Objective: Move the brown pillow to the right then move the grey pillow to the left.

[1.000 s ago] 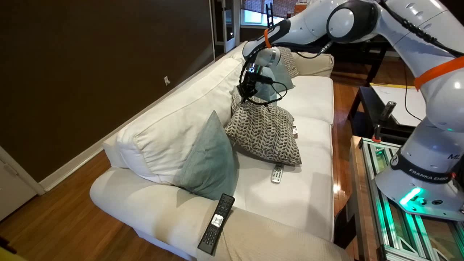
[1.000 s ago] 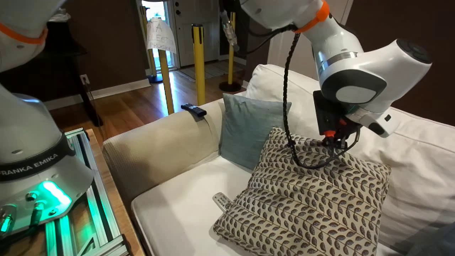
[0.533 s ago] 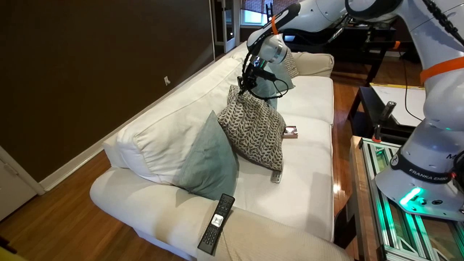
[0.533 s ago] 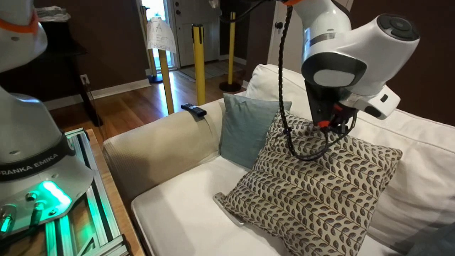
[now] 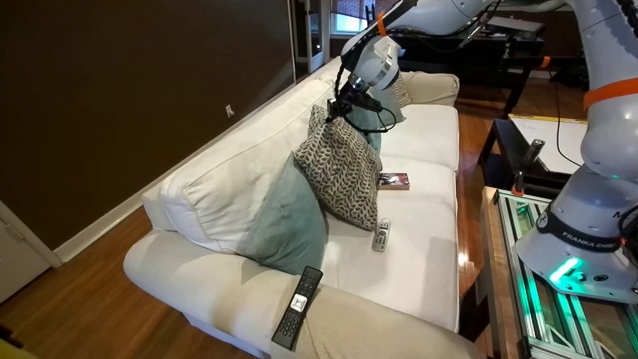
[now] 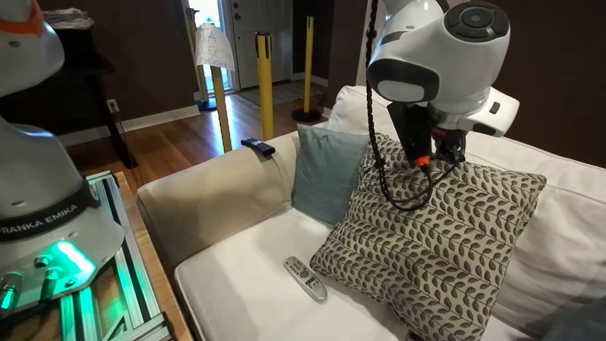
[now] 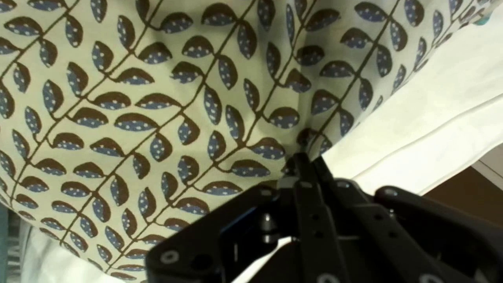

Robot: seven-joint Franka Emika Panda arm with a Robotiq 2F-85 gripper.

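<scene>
The jaws are clamped narrow on the upper edge of the brown pillow (image 6: 426, 237), its fabric pinched at the fingertips (image 7: 303, 169) in the wrist view. The brown pillow is tilted, in front of the white back cushion (image 5: 239, 169) of the sofa (image 5: 398, 289) and just beside the grey pillow (image 5: 289, 224) near the armrest (image 5: 199, 269); contact between the two pillows cannot be confirmed. Readable marking: the band (image 5: 588, 242) on the robot base (image 5: 578, 262) reads FRANKA EMIKA in both exterior views. A paper sign (image 6: 214, 47) on a yellow post (image 6: 221, 109) carries capitals partly legible as TA, LECT and PROG. Too small to read: the key labels of the silver remote (image 6: 305, 279) near the brown pillow's lower corner, those of the black remote (image 5: 297, 307) on the armrest, and the cover print of the book (image 5: 394, 180) beside the brown pillow
</scene>
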